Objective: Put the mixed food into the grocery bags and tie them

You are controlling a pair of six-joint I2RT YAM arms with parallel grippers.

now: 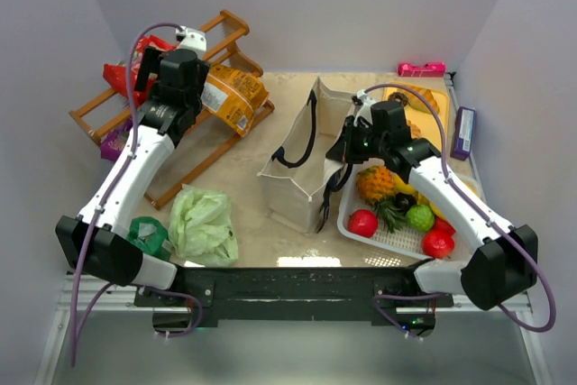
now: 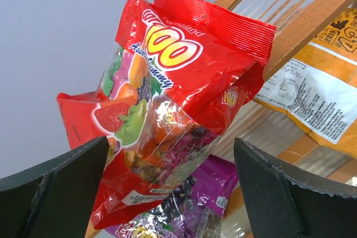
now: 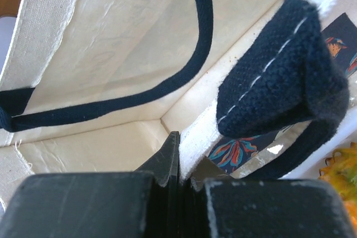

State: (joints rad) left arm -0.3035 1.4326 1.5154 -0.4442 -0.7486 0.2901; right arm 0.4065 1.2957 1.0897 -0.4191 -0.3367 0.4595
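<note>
A red snack packet (image 2: 167, 82) leans on the wooden rack (image 1: 216, 146), with a purple packet (image 2: 234, 188) under it and orange-yellow packets (image 2: 323, 98) to its right. My left gripper (image 2: 170, 154) is open, its fingers on either side of the red packet's lower half. Seen from above, that gripper (image 1: 171, 65) is over the rack. The beige canvas tote (image 1: 293, 164) stands open mid-table. My right gripper (image 3: 187, 163) is shut on the tote's right rim (image 3: 223, 121), beside a black strap (image 3: 279, 71). The pale green plastic bag (image 1: 203, 223) lies flat at the front left.
A white mesh basket (image 1: 401, 242) at the right holds a pineapple (image 1: 377, 182) and red and green toy fruit. Behind it is a yellow tray (image 1: 424, 101) of donuts, a purple box (image 1: 464, 132) and a pink item (image 1: 421, 68). A dark green bundle (image 1: 149, 236) lies near the left arm's base.
</note>
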